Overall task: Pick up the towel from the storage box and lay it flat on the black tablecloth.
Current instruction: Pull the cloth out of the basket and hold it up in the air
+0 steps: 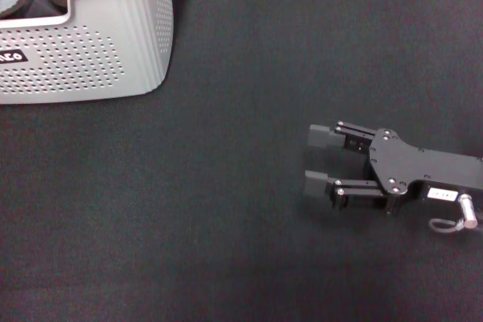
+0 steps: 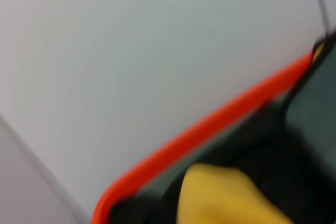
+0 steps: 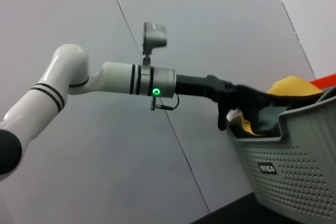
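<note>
Black, finely textured tablecloth (image 1: 226, 224) fills the near part of the head view and carries no towel: the laying step is not yet done.

At the far left corner of this cloth stands the light grey perforated plastic storage box (image 1: 90, 58). The fleecy towel, grey-teal with a yellow-cream reverse (image 3: 286, 90), is in the box, bunched above the rim. The left gripper (image 3: 239, 106) is at the box mouth in the right wrist view, against the towel; whether its claw is closed on the cloth cannot be told. The lift appears to be only beginning.

From the box rightward, the cloth is bare up to the right gripper (image 1: 321, 160), which hovers well above the table near the right edge, claw open and holding nothing. This middle span offers room to spread the towel.
</note>
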Robot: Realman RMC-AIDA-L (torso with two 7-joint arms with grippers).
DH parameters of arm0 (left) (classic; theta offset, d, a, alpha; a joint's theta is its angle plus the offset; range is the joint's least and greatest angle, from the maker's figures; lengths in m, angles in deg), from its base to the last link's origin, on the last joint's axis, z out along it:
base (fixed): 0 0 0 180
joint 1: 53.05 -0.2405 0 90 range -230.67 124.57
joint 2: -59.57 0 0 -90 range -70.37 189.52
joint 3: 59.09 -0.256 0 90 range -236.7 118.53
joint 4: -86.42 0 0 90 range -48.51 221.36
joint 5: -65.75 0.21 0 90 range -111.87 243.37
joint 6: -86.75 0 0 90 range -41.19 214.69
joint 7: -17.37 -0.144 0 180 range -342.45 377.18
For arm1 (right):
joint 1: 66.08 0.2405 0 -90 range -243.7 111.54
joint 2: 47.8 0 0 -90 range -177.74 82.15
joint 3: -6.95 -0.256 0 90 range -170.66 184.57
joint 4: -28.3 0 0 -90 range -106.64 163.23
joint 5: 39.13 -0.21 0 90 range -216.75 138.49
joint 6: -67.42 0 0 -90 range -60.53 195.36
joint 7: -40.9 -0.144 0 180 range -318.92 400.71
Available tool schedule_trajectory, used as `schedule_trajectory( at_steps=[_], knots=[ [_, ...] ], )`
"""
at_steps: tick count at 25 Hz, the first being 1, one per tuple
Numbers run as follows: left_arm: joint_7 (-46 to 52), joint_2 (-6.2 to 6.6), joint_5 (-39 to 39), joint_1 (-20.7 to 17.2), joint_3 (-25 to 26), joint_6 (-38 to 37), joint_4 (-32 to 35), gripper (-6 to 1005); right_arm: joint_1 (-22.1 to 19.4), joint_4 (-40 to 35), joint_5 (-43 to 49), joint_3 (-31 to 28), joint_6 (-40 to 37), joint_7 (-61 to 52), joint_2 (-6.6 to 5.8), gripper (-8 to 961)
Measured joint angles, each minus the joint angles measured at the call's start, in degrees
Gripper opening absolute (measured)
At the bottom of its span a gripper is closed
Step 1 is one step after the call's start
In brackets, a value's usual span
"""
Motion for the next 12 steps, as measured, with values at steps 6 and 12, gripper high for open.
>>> schedule_trajectory(
  at_steps=[6,12],
  knots=[
    [0.0,0.57,-23.5,-2.5,0.8,-3.4,0.9,39,-0.8,-0.3,0.1,-2.4,-3.3,0.0,-0.59,858],
    [-0.5,0.94,-42.0,-4.4,0.4,-11.6,2.3,16,-3.3,-0.5,0.3,-9.1,-8.0,5.5,-0.41,857]
  ],
)
